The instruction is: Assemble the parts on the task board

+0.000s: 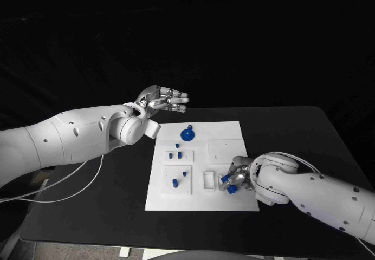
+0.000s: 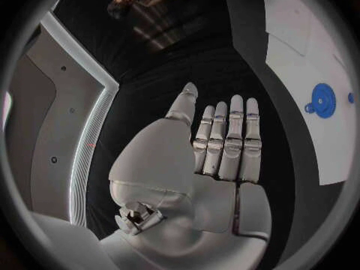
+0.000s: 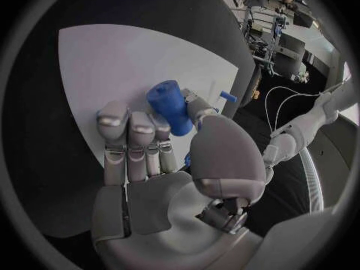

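Black worktop carrying a white board at its middle, long edges running from the far edge toward the near edge.

Right hand low over the board's near right corner, fingers curled around a small blue part. From the right wrist: blue part pinched between thumb and fingertips, its upper end standing clear above them, white board spread just beyond it. Firm hold, nothing else in the palm.

Left hand raised off the board's far left corner, above bare worktop, well apart from every part. From the left wrist: left hand flat and straight, fingers side by side, thumb out to one side, holding nothing.

On the board, near its far edge at the middle: a round blue disc with a small knob, seen also past the left hand's fingertips. Just nearer, a small blue peg. Below that, two blue pegs standing side by side toward the left edge. Toward the near left corner, a raised white block with more blue pieces in it. A flat white plate toward the right edge, between the disc and the right hand.
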Robot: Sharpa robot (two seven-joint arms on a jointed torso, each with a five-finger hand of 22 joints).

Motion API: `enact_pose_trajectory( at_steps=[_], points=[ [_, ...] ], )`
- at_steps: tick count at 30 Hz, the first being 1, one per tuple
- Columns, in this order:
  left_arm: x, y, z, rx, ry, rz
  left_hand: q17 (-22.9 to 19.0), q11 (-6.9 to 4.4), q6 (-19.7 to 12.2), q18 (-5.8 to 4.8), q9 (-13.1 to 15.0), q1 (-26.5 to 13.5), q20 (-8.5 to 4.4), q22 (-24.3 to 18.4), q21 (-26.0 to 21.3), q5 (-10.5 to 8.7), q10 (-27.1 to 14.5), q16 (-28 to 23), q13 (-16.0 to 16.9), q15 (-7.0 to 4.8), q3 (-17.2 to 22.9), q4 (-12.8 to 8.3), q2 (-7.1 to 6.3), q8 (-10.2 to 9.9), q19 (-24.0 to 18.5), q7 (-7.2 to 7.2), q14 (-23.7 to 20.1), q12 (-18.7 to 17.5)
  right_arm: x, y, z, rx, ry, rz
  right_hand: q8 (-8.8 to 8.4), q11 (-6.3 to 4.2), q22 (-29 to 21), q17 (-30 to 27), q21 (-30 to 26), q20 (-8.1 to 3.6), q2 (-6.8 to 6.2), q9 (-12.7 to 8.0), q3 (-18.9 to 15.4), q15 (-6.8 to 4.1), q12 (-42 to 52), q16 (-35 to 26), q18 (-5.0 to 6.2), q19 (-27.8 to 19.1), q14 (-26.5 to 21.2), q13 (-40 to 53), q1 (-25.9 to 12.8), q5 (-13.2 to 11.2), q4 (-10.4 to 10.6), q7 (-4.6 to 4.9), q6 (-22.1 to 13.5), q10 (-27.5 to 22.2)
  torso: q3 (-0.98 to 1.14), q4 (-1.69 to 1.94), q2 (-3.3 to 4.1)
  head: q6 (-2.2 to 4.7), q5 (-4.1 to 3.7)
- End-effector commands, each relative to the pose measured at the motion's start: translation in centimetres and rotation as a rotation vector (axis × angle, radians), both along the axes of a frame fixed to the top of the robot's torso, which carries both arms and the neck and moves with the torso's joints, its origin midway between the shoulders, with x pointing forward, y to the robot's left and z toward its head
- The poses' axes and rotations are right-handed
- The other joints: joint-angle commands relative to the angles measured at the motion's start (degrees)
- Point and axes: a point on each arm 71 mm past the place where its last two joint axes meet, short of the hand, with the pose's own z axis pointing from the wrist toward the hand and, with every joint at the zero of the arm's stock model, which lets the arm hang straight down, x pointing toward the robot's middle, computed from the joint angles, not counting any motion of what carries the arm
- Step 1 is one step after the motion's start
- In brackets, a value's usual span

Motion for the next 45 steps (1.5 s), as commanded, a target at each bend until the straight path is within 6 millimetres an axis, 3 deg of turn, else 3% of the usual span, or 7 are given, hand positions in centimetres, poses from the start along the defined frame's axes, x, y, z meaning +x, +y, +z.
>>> enact_pose_trajectory(
  at_steps=[1, 12, 20, 27, 30, 40, 45],
  points=[
    [0.0, -0.2, 0.1, -0.006, 0.002, -0.012, 0.00, -0.04, -0.12, 0.28, 0.00, 0.19, -0.03, -0.05, 0.37, 0.20, -0.45, -0.09, 0.06, 0.06, 0.39, -0.08, 0.32, -0.01, 0.25, 0.33, -0.32, -0.12, -0.2, -1.3, -0.8, -0.015, 0.013, -0.085, 0.19, -0.46, 5.89, 0.04, 0.24, -0.14, 1.62, -36.42, -0.56, -0.49, 0.24, -0.19, -0.89, 2.73, 0.32, -0.25, -0.94, -0.73, -0.16, -0.70, 1.80, 0.35, -0.02, -0.07, -0.05, -0.06, 0.16],
    [0.0, -0.2, 0.0, -0.004, 0.005, -0.011, 0.00, -0.04, -0.11, 0.28, 0.01, 0.07, -0.03, -0.15, 0.44, 0.23, -0.45, -0.09, 0.06, 0.06, 0.48, -0.06, 0.38, -0.01, 0.26, 0.32, -0.31, -0.12, -0.1, -1.3, 2.0, 0.119, 0.045, -0.145, 0.16, -0.93, 5.95, -0.28, 0.58, -0.45, 3.36, -35.70, -3.69, -0.71, 0.56, -0.48, -1.34, 2.81, 0.42, -0.40, -2.28, -2.30, 0.91, -1.48, 3.64, 1.53, -0.05, -0.08, -0.04, 0.09, 0.15],
    [0.1, -0.2, 0.0, -0.002, 0.008, -0.011, 0.00, -0.03, -0.11, 0.27, 0.00, -0.08, -0.03, -0.33, 0.56, 0.24, -0.49, -0.08, 0.06, 0.06, 0.58, -0.04, 0.39, -0.01, 0.23, 0.32, -0.31, -0.12, 0.1, -0.3, 3.2, 0.145, 0.057, -0.125, 0.15, -0.83, 5.92, -0.45, 0.41, -0.40, 3.35, -35.92, -5.42, -0.65, 0.08, -0.66, -1.30, 2.73, 0.39, -0.65, -3.06, -5.67, 3.24, -1.37, 3.63, 1.45, -0.08, -0.12, -0.03, 0.21, 0.43],
    [0.1, -0.4, 0.0, -0.003, 0.011, -0.017, -0.01, 0.00, -0.15, 0.26, 0.01, -0.23, 0.01, -0.55, 0.65, 0.18, -0.62, -0.09, 0.06, 0.11, 0.61, 0.03, 0.27, -0.01, 0.14, 0.32, -0.42, -0.12, 0.4, 0.9, 3.0, 0.116, 0.058, -0.086, 0.18, -0.77, 5.93, -0.50, 0.43, -0.32, 2.57, -35.83, -3.71, -0.56, -0.69, -0.81, -1.27, 2.73, 0.37, -1.15, -4.59, -10.92, 7.10, -1.29, 3.72, 1.47, -0.05, -0.11, -0.03, 0.17, 0.47],
    [0.1, -0.5, 0.0, -0.003, 0.012, -0.021, -0.01, 0.00, -0.15, 0.26, 0.01, -0.23, 0.01, -0.55, 0.65, 0.18, -0.62, -0.09, 0.06, 0.11, 0.61, 0.03, 0.27, -0.01, 0.14, 0.32, -0.42, -0.12, 0.5, 1.4, 2.7, 0.091, 0.050, -0.066, 0.17, -0.70, 5.91, -0.50, 0.34, -0.29, 2.24, -35.74, -2.99, -0.55, -0.98, -0.89, -1.25, 2.68, 0.35, -1.29, -5.58, -11.85, 8.59, -1.20, 3.64, 1.45, -0.05, 0.00, -0.03, 0.27, 0.50],
    [0.2, -0.9, -0.1, -0.004, 0.015, -0.029, 0.00, 0.09, -0.13, 0.28, 0.01, -0.28, 0.05, -0.74, 0.71, 0.17, -0.89, -0.09, 0.06, 0.16, 0.65, 0.13, 0.22, -0.01, 0.07, 0.33, -0.53, -0.12, 0.6, 3.0, 1.6, 0.026, 0.042, -0.008, 0.17, -0.64, 5.92, -0.39, 0.38, -0.23, 2.30, -35.59, -2.68, -0.48, -1.23, -0.87, -1.27, 2.66, 0.37, -1.40, -6.95, -12.61, 9.93, -1.13, 3.64, 1.42, 0.09, 0.06, 0.12, 0.17, 0.68],
    [0.2, -1.0, -0.1, -0.004, 0.016, -0.030, 0.00, 0.09, -0.13, 0.28, 0.01, -0.28, 0.05, -0.74, 0.71, 0.17, -0.89, -0.09, 0.06, 0.16, 0.65, 0.13, 0.22, -0.01, 0.07, 0.33, -0.53, -0.12, 0.7, 3.1, 1.3, 0.010, 0.039, -0.001, 0.18, -0.64, 5.93, -0.38, 0.39, -0.20, 2.40, -35.56, -2.59, -0.46, -1.27, -0.90, -1.29, 2.65, 0.37, -1.43, -6.91, -12.59, 9.87, -1.16, 3.66, 1.43, -0.03, -0.09, 0.05, 0.12, 0.88]
  ],
)
